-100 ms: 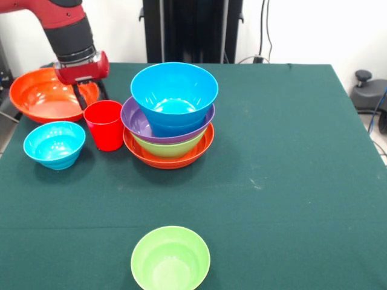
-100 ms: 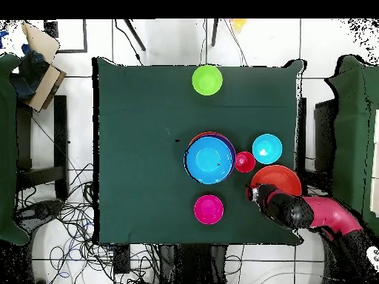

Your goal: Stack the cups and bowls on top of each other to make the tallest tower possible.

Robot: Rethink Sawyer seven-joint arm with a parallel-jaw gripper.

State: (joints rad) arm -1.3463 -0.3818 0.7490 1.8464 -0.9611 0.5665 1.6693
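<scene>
Tower [image 1: 171, 115] of nested bowls, blue atop purple, green and orange, near the centre of a dark green tablecloth [image 1: 284, 181]; red cup [image 1: 104, 124] just beside it; gripper [image 1: 89, 93] behind the cup, fingers spread and empty; white wall [image 1: 302, 27] beyond.

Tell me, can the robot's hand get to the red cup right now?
Probably yes. The hand hangs just behind the red cup, above the orange bowl. Nothing stands between them, and the cup's top is open. The tower sits close beside it, though.
</scene>
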